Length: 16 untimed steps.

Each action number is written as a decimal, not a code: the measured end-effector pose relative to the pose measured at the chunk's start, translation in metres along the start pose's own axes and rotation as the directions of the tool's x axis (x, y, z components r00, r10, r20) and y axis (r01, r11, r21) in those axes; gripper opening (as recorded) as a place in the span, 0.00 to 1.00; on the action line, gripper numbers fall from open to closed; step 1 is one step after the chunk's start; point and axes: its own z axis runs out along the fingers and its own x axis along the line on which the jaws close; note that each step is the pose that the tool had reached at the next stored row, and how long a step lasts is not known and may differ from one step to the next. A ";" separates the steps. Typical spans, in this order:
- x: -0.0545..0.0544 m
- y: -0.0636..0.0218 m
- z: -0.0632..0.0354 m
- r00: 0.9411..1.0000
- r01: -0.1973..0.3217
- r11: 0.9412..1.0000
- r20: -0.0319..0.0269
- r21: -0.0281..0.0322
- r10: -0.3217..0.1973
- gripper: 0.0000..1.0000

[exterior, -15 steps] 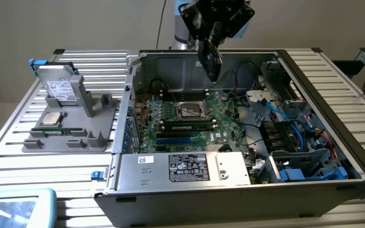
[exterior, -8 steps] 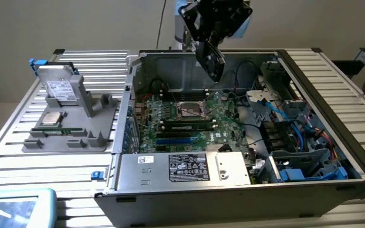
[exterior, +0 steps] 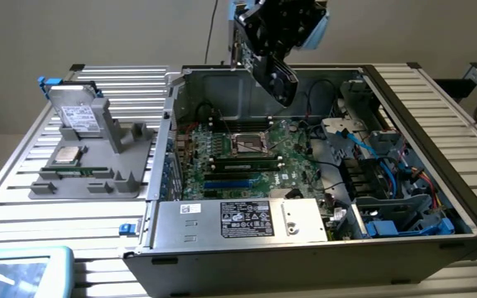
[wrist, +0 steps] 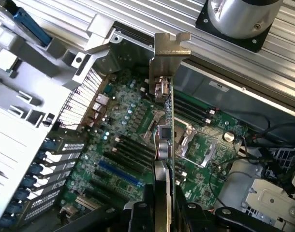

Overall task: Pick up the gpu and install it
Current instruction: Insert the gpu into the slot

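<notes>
My gripper (exterior: pixel 277 28) hangs at the top of the exterior view, above the back wall of the open computer case (exterior: pixel 404 93). It is shut on the gpu (exterior: pixel 277 77), whose black cooler face slants down toward the motherboard (exterior: pixel 247 155). In the wrist view the gpu (wrist: pixel 163 145) is seen edge-on between my fingers (wrist: pixel 138 217), with its silver end bracket (wrist: pixel 169 50) pointing away from the gripper (wrist: pixel 164 216). Below it lie the motherboard (wrist: pixel 128 145) and its blue slot (wrist: pixel 119 174). The card is in the air, clear of the board.
On the exterior view's left, a grey fixture (exterior: pixel 97 180) carries a silver hard drive (exterior: pixel 81 115), a processor (exterior: pixel 66 155) and a memory stick (exterior: pixel 72 169). The power supply (exterior: pixel 247 220) fills the case front. Blue cables (exterior: pixel 387 167) crowd its right.
</notes>
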 end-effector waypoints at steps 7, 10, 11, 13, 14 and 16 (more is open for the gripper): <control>0.000 0.0000 0.0000 0.992 0.127 0.992 -0.013 0.006 -0.127 0.27; 0.000 0.0000 0.0000 0.983 0.181 0.983 -0.016 0.009 -0.181 0.27; 0.000 0.0000 0.0000 0.980 0.198 0.980 -0.018 0.010 -0.198 0.27; 0.000 0.0000 0.0000 0.972 0.233 0.972 -0.020 0.012 -0.233 0.27; 0.000 0.0000 0.0000 0.968 0.251 0.968 -0.022 0.013 -0.251 0.27; 0.000 0.0000 0.0000 0.958 0.286 0.958 -0.025 0.014 -0.285 0.27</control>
